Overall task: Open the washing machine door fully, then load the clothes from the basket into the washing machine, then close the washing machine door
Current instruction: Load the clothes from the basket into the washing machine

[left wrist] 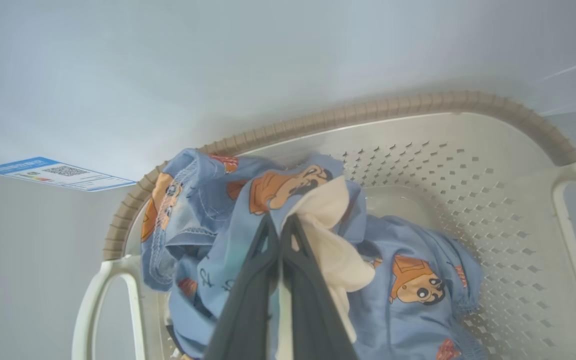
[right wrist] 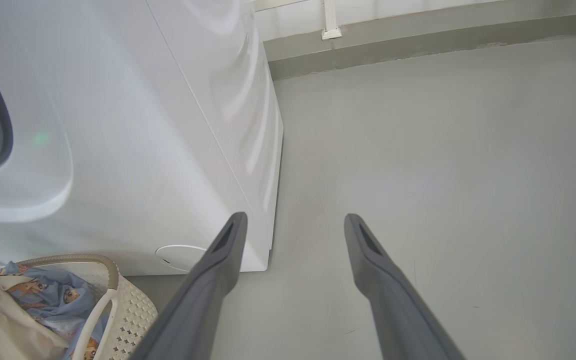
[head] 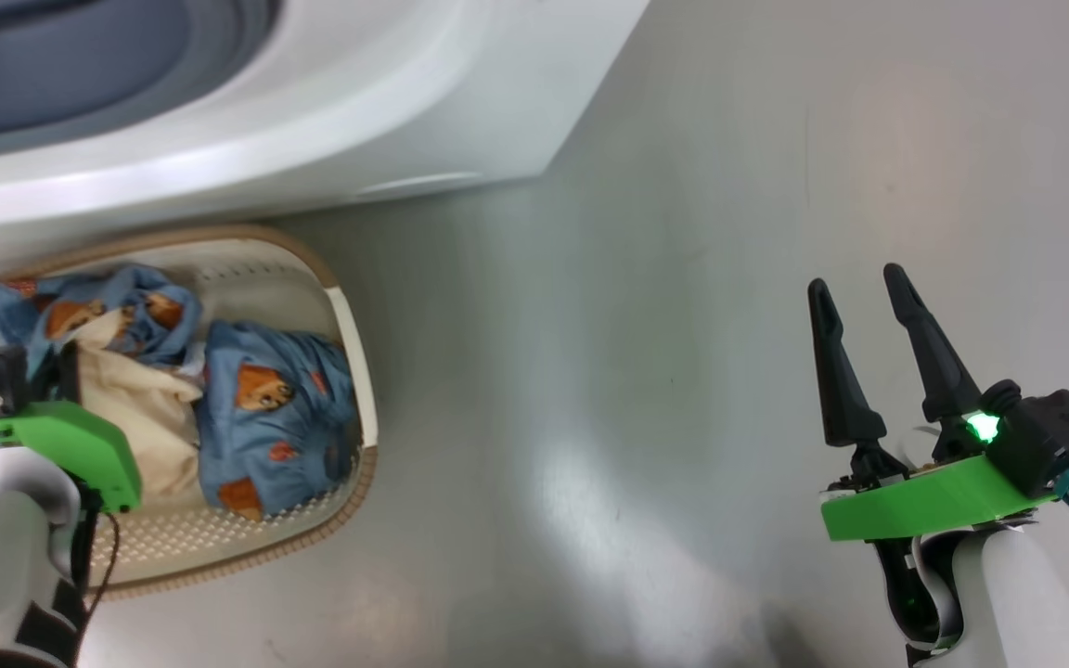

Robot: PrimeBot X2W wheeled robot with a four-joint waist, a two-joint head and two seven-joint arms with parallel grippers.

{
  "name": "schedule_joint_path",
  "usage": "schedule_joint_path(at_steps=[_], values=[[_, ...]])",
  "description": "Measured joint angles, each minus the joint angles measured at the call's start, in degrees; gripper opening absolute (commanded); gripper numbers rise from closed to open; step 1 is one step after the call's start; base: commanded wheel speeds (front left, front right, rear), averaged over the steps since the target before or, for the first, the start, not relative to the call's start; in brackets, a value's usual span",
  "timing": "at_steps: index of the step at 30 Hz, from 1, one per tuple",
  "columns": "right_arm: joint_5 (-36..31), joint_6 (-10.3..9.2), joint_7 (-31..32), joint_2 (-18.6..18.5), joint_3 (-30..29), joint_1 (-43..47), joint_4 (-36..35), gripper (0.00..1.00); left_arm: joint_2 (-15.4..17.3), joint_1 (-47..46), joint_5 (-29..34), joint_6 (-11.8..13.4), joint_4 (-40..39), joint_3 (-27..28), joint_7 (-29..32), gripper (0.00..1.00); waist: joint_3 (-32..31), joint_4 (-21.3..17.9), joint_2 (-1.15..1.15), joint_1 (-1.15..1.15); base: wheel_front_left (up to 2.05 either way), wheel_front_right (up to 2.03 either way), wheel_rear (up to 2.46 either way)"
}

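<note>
The cream basket with a brown rim stands on the floor against the white washing machine. Blue bear-print clothes with cream parts lie in the basket. My left gripper is down in the basket, its fingers pressed together on a fold of the blue and cream clothes. In the head view its green mount covers part of the fingers. My right gripper hangs open over bare floor to the right, holding nothing; its fingers stand wide apart. The washing machine door is out of view.
The grey-blue gasket of the machine's opening shows at the upper left. A blue label sticker and a round white flap sit low on the machine's front. Grey floor stretches right to a wall base.
</note>
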Motion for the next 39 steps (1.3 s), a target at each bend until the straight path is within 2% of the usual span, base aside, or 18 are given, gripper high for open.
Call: schedule_joint_path(at_steps=[11,26,39], values=[[-0.59,0.00,0.00,-0.03,-0.29,3.24,1.47,1.00,-2.52,11.90,-1.44,1.10,-19.50,1.76,-0.01,0.00,-7.86,1.74,0.00,0.00,0.00,0.00,0.00],[-1.18,0.00,0.01,-0.01,-0.25,8.34,2.53,1.00,-5.69,27.31,-2.18,1.18,-44.77,5.03,-0.26,0.00,-20.12,3.09,0.00,0.00,0.00,0.00,0.00],[-1.18,0.00,0.00,0.00,-0.21,10.81,3.27,1.00,-6.86,32.55,-1.83,1.11,-56.27,4.92,-0.36,0.00,-27.55,3.14,0.00,0.00,0.00,0.00,0.00]])
